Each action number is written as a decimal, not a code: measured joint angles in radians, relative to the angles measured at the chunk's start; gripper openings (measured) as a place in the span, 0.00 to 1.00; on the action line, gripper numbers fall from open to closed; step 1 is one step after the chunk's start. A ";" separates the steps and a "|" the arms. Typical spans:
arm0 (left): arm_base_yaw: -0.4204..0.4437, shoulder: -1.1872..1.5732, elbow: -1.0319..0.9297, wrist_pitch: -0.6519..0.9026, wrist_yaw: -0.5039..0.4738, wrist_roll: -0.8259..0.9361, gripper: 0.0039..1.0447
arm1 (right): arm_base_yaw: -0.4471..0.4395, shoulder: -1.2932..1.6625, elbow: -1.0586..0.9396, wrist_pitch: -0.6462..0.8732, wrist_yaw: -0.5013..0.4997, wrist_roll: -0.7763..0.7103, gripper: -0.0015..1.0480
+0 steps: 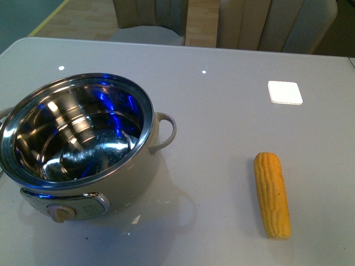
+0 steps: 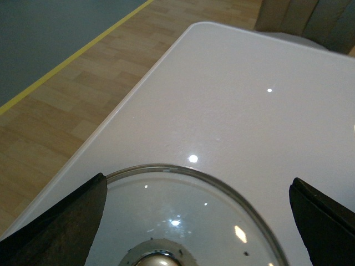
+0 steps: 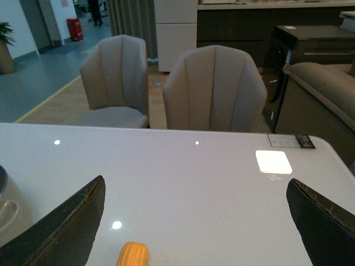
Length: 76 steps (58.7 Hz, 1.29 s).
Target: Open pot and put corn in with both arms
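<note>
Right gripper (image 3: pixel 195 180): spread wide, nothing held; corn (image 3: pixel 133 255) well below and ahead of it, off-centre.
Grasp: to be centred on the cob's middle; closed across its width.
Left gripper (image 2: pixel 197 180): wide, empty, over the glass lid (image 2: pixel 183 216).
Pot (image 1: pixel 136 174): uncovered; farther off, leftward of the right gripper.
</note>
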 joint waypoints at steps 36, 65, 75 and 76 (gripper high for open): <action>-0.253 -0.823 -0.475 -0.026 -0.027 -0.071 0.56 | 0.000 0.000 0.000 0.000 0.000 0.000 0.92; -0.407 -1.257 -0.687 -0.248 -0.185 -0.059 0.03 | 0.000 0.000 0.000 0.000 0.000 0.000 0.92; -0.438 -1.399 -0.717 -0.359 -0.222 -0.059 0.03 | 0.000 0.000 0.000 0.000 0.000 0.000 0.92; -0.443 -1.408 -0.719 -0.366 -0.230 -0.059 0.03 | 0.000 0.000 0.000 0.000 0.000 0.000 0.92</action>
